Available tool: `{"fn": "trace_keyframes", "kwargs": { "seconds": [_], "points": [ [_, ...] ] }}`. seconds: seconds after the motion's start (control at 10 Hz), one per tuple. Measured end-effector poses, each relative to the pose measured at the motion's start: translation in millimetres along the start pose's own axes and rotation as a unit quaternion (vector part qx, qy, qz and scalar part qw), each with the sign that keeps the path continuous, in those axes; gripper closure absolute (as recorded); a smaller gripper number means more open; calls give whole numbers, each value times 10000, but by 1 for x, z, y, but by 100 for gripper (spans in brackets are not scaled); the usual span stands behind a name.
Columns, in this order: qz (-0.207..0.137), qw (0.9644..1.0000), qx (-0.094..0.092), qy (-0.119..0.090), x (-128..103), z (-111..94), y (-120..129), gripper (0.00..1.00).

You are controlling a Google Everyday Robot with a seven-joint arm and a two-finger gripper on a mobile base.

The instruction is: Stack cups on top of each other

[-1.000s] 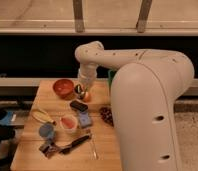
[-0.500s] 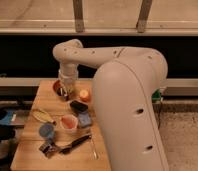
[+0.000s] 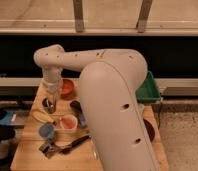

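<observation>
The dark, shiny thing at the end of my arm is near the left edge of the wooden table (image 3: 32, 150). My gripper (image 3: 51, 101) hangs from the white arm straight down above the table. The light blue cup (image 3: 46, 131) stands upright nearer the front, left of centre and apart from the gripper. A whitish cup with a red inside (image 3: 68, 122) stands just right of the blue cup.
An orange-red bowl (image 3: 67, 88) sits at the back, right of the gripper. A yellow banana (image 3: 40, 116), a blue and dark object (image 3: 80, 114) and dark utensils (image 3: 67, 145) lie on the table. A green bin (image 3: 150, 90) is at the right. My arm's bulk covers the table's right half.
The arm has swung left, from the table's middle past the orange-red bowl, and the gripper is now above the table by the left edge.
</observation>
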Motion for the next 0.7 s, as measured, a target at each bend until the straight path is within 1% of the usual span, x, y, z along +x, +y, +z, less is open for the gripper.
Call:
{"fn": "trace_keyframes", "kwargs": {
  "seconds": [0.7],
  "points": [
    [-6, 10000, -15, 23, 2, 1, 0, 100]
  ]
}}
